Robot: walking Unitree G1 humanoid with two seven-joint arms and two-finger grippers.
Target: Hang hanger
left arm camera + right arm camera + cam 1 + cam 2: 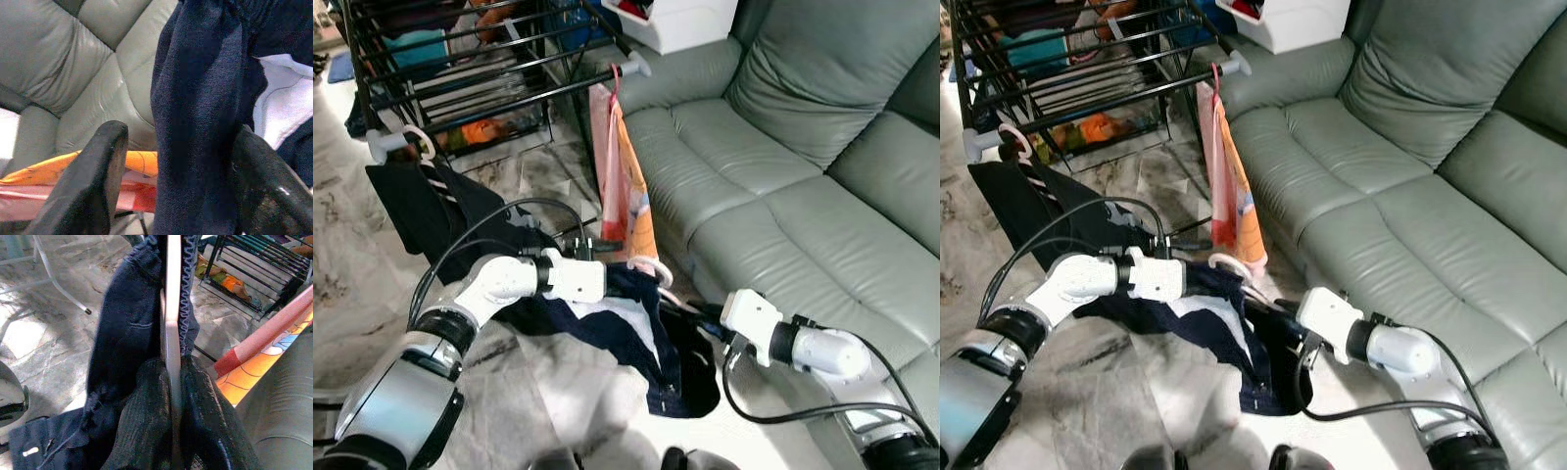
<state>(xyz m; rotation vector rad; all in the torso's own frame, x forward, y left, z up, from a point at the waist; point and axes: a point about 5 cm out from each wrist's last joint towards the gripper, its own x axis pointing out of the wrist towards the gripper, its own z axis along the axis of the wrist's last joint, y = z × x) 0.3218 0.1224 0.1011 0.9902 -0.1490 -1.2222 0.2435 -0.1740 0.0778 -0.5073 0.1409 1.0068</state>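
The right gripper (171, 431) pinches the pale hanger (172, 333) flat between its black fingers, a detail the head views leave buried in the navy garment (636, 323). The left gripper (171, 186) stands spread around a fold of that cloth (hanger hook beside the orange towel (631, 186)). Beyond them, a black drying rack (489, 69) and grey-green sofa (803, 166).

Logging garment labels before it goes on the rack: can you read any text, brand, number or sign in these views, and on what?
No readable text in any view.
Small white tag on the dark navy garment: too small and blurred to read.
Orange and pink printed cloth hanging from the black metal drying rack: drawn pattern, no legible words.
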